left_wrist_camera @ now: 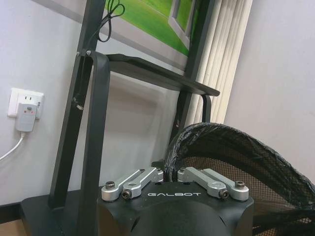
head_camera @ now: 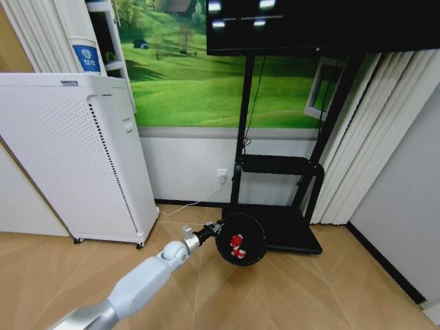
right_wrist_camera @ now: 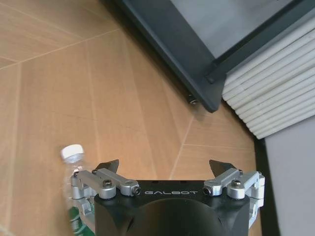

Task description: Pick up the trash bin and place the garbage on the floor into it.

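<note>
My left gripper [head_camera: 214, 229] has its fingers [left_wrist_camera: 162, 173] pinched on the rim of the trash bin [head_camera: 240, 239], holding it off the wooden floor [head_camera: 302, 289] just in front of the black TV stand's base [head_camera: 289, 230]. A red-and-white scrap [head_camera: 236, 246] lies inside it. My right gripper [right_wrist_camera: 167, 169] hangs over the floor, fingers [right_wrist_camera: 109, 165] spread wide around nothing, with the clear plastic bottle [right_wrist_camera: 75, 169] lying just beside one of them.

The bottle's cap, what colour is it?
White. The bottle lies on the wooden floor beside the right tool, seen in the right wrist view.
</note>
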{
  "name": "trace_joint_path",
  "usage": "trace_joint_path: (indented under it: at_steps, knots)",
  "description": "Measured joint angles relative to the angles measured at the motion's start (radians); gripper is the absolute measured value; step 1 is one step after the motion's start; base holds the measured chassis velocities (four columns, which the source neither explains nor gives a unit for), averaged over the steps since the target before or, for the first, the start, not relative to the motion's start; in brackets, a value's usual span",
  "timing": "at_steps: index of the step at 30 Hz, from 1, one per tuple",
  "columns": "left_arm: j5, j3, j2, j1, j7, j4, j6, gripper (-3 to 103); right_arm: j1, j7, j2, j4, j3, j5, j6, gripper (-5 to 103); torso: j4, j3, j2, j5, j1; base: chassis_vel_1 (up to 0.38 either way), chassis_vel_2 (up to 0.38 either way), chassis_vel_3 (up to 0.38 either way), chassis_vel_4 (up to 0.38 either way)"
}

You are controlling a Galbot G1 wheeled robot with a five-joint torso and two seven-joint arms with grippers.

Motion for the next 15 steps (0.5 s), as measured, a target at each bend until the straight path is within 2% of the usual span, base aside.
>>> trace_joint_path:
  at_steps: [6,15]
  knots:
    - [0.002,-0.003,0.003,0.003,0.001,-0.006,0.0,7,0.05,-0.021,0.03,-0.02,-0.039,-0.06,-0.005,100,0.0002,0.0,0.0,0.0002,0.0,0.0,0.0,0.0,0.0]
    - [0.017,-0.021,-0.003,0.019,0.007,0.0,-0.003,7,0.09,-0.07,-0.02,-0.083,-0.067,-0.071,-0.018,100,0.0002,0.0,0.0,-0.0001,0.0,0.0,0.0,0.0,0.0]
